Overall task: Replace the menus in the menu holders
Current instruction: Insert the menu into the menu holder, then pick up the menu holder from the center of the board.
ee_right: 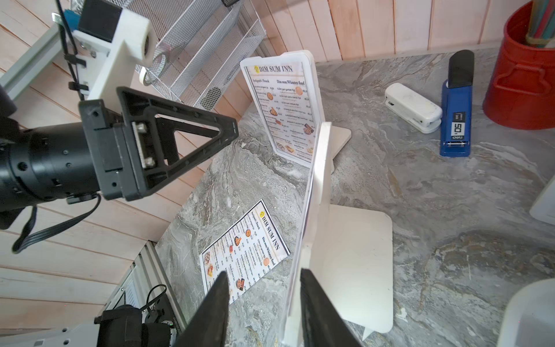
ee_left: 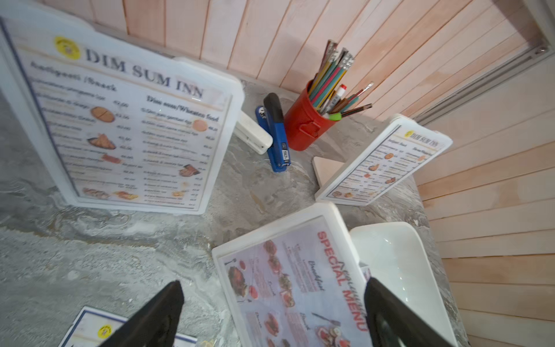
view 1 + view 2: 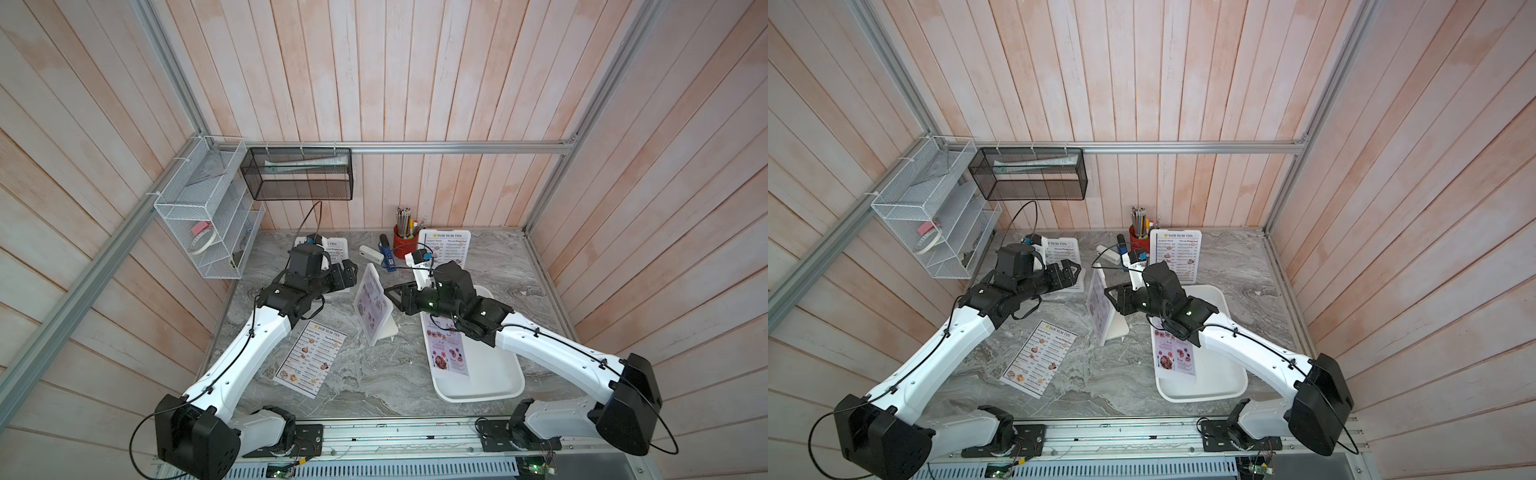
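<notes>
Right pincer (image 1: 263, 273) astride upright holder (image 1: 322, 168); pink SPECIAL MENU (image 2: 300, 288) inside.

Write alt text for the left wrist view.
The open left gripper frames a white menu holder showing a pinkish SPECIAL MENU, standing on a grey marbled table. Beyond stand two DIM SUM INN holders, a red pencil cup, a blue stapler and a white stapler; a white tray lies nearby.

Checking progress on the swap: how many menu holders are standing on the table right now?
3 menu holders: one at the back left, one at the back right beside the red cup, and one central, nearer the front. None appears hidden.
</notes>
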